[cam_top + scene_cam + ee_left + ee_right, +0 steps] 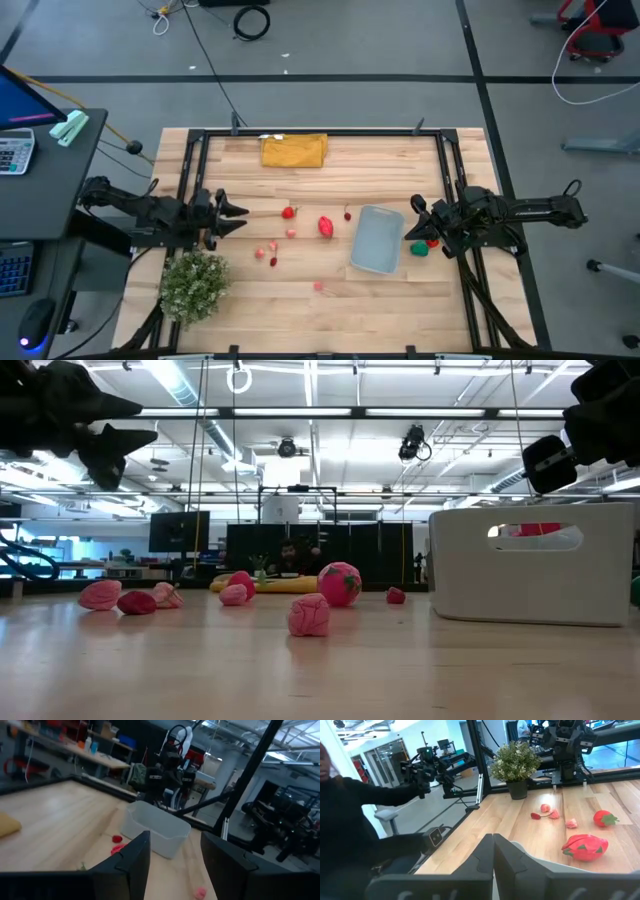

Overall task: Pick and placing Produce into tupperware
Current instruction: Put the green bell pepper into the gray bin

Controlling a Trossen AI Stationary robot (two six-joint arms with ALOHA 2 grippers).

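The produce lies scattered mid-table: a large red piece point(326, 226), a small red one point(289, 212) and several pink bits point(273, 252); a green piece point(420, 249) sits by the right arm. The pale blue-grey tupperware point(377, 239) rests flat on its base to their right. My left gripper point(236, 213) hovers open at the table's left, above the wood and pointing toward the produce. My right gripper point(413, 218) hovers shut just right of the tupperware. The left wrist view shows the open fingers point(132, 862) with the tupperware point(155, 832) ahead.
A bushy pale-green plant point(193, 285) stands at the near left corner, close to my left arm. A mustard-yellow folded cloth point(294, 150) lies at the far edge. A black frame point(320, 133) borders the table. Bare wood lies near the near edge.
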